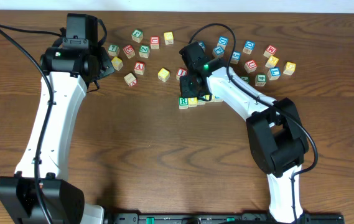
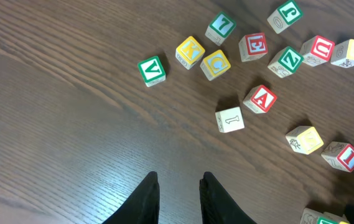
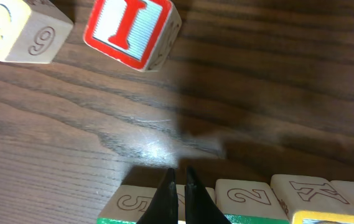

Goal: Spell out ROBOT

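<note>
two end effectors empty, left part open, right closed, right end effector (image 3: 178,186) hiding most of the block row (image 3: 245,198), only green r (image 1: 183,101) readable

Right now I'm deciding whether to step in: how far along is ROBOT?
Done: a short row of cubes sits mid-table, its green R cube at one end. The other letters in it are hidden by the arm. In hand: nothing; the right hand is shut over the row, empty. Left: I can't tell which letters remain.

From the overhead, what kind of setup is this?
Likely a lab tabletop rig: a bare wooden table, scattered alphabet cubes, and two arms mounted on a rail at its edge.
</note>
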Controlling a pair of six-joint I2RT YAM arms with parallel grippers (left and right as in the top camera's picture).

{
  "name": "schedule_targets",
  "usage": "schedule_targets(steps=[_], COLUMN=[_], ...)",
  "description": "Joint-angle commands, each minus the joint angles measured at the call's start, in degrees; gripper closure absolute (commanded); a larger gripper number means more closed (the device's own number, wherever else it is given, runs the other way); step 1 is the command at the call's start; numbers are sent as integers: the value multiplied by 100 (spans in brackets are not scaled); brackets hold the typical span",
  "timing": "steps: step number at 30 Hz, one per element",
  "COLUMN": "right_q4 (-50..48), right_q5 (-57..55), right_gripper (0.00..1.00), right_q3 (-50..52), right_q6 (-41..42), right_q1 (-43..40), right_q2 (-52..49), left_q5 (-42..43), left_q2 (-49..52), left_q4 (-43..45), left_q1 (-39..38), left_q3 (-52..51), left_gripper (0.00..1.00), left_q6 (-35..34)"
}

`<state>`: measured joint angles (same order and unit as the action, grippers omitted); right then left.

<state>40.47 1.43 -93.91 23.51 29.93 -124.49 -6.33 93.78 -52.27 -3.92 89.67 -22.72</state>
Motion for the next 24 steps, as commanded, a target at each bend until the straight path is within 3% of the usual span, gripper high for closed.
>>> schedule_targets(steps=[1,24], right_q4=[-26,-13], right_q5=[-44,-96], right_gripper=[99,99], right_q3=[76,96], right_q6=[92,92], right_q1=[28,111], right_q2=[61,61], left_q5=[-33,-35], left_q2=[55,55], left_q4=[13,35], left_q1=[-7,-7], left_q3=[-37,-37], left_gripper=[77,77], left_q6=[-72,-70])
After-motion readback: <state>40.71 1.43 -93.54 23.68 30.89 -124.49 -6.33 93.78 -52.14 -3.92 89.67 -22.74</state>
